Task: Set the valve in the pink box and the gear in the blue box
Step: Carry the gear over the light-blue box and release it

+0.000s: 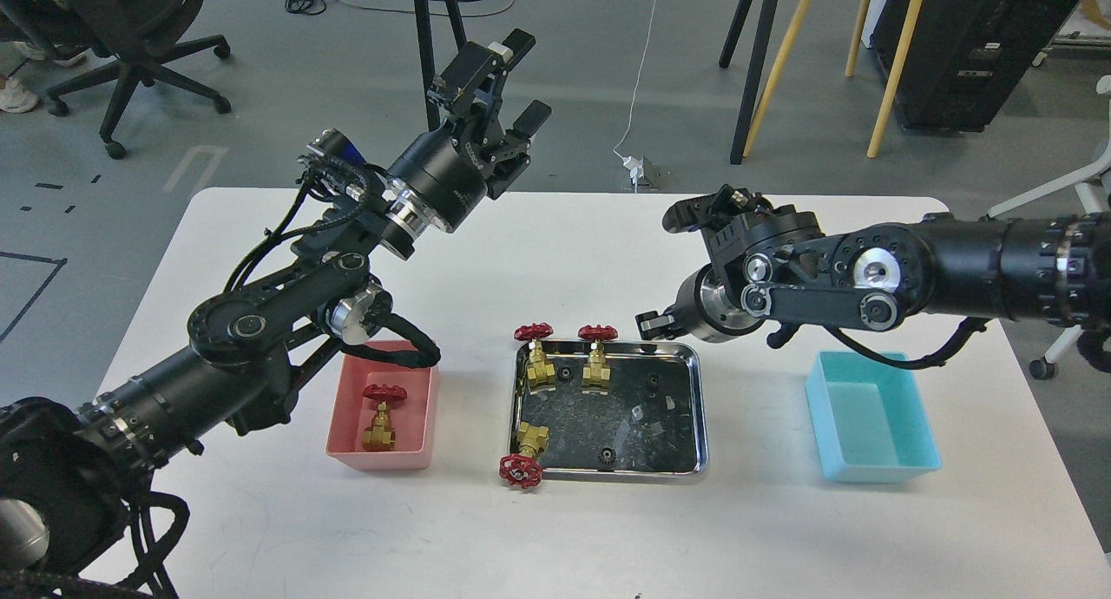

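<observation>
One valve (380, 418) lies in the pink box (347, 421); blue box (872, 417) holds nothing.

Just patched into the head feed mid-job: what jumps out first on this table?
The steel tray at table centre holds three brass valves with red handwheels and a few tiny black gears. A fourth valve already lies in the pink box to its left, while the blue box on the right looks empty. The left pincer is raised open beyond the table's far edge.

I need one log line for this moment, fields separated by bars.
left gripper: open, raised | right gripper: state unclear, above steel tray | pink box: one valve | blue box: no gear seen
</observation>
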Motion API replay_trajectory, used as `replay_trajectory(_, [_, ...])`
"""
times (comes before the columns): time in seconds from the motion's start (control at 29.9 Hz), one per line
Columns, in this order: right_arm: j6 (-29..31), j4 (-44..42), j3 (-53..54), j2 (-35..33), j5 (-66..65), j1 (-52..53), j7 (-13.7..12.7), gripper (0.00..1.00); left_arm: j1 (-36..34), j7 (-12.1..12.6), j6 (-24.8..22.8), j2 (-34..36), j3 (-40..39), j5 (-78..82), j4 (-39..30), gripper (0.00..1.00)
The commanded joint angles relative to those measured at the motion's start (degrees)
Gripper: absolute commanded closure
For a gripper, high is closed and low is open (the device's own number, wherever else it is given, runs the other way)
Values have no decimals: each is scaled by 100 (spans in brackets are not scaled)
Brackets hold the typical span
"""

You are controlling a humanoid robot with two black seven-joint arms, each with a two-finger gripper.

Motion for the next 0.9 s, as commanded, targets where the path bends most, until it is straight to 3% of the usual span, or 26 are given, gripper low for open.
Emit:
replay_trajectory(0.0, [3, 34, 170, -652, -13, 152, -10, 81, -8, 0, 0, 0, 0, 0, 0, 4])
replay_trajectory(0.23, [30, 525, 214, -2120, -127, 188, -151, 81, 1, 0, 0, 0, 0, 0, 0, 4])
replay_trajectory(0.43, [30, 1342, 205, -3157, -355, 135, -441, 80, 1, 0, 9, -79, 0, 9, 0, 4])
replay_trajectory(0.6, [30, 1634, 135, -3554, -804, -14, -538, 80, 1, 0, 9, -105, 0, 9, 0, 4])
replay_trajectory(0.87, [30, 2012, 179, -3555, -839, -436, -555, 80, 1, 0, 9, -167, 0, 9, 26, 4])
